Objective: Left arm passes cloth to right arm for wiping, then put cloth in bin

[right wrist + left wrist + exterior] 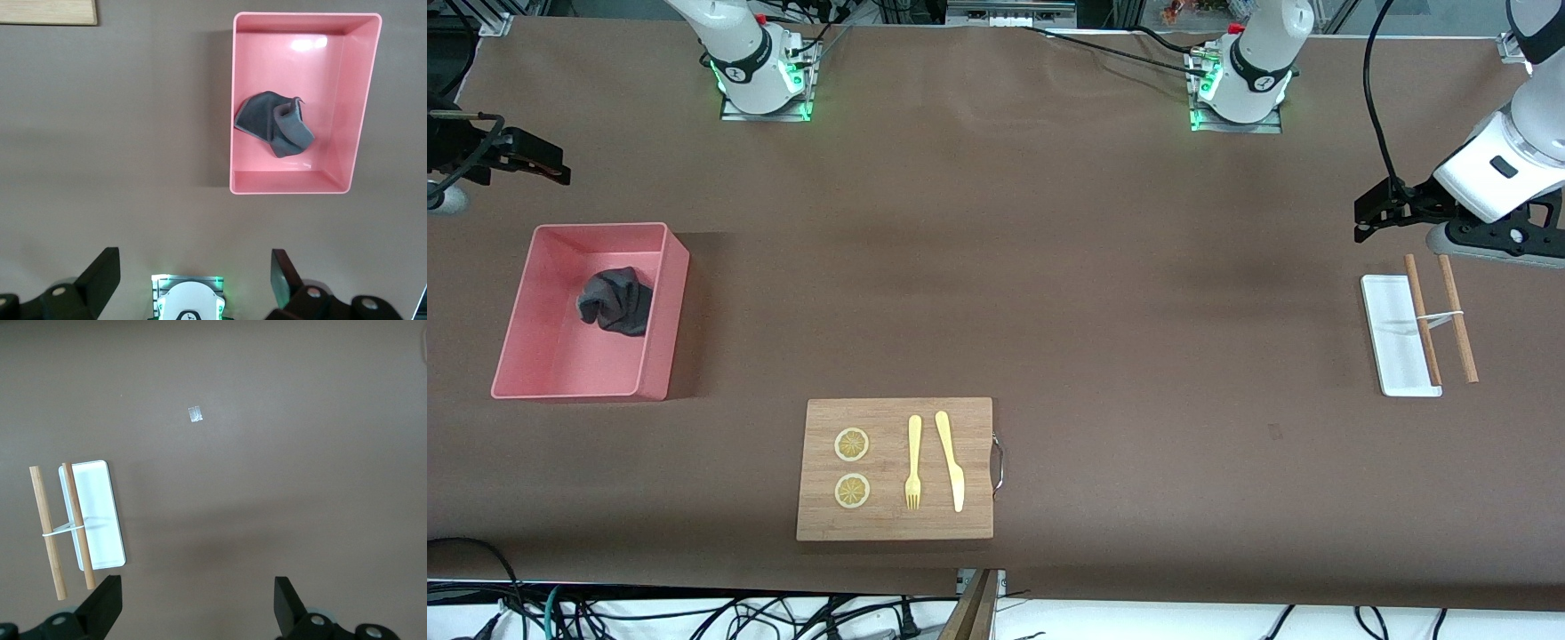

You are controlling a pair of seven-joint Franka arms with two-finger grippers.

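The brown table [1049,293] looks wiped. At its nine o'clock edge, at the right arm's end, the pink bin [516,356] holds the crumpled cloth [615,300], so the task seems finished. The wooden cutting board [895,524] sits at six o'clock. At three o'clock the left gripper [197,600] hangs empty near the white tray [1392,347], fingers spread. At nine the right gripper [193,277] hovers beside the bin, likewise released, probably parked.
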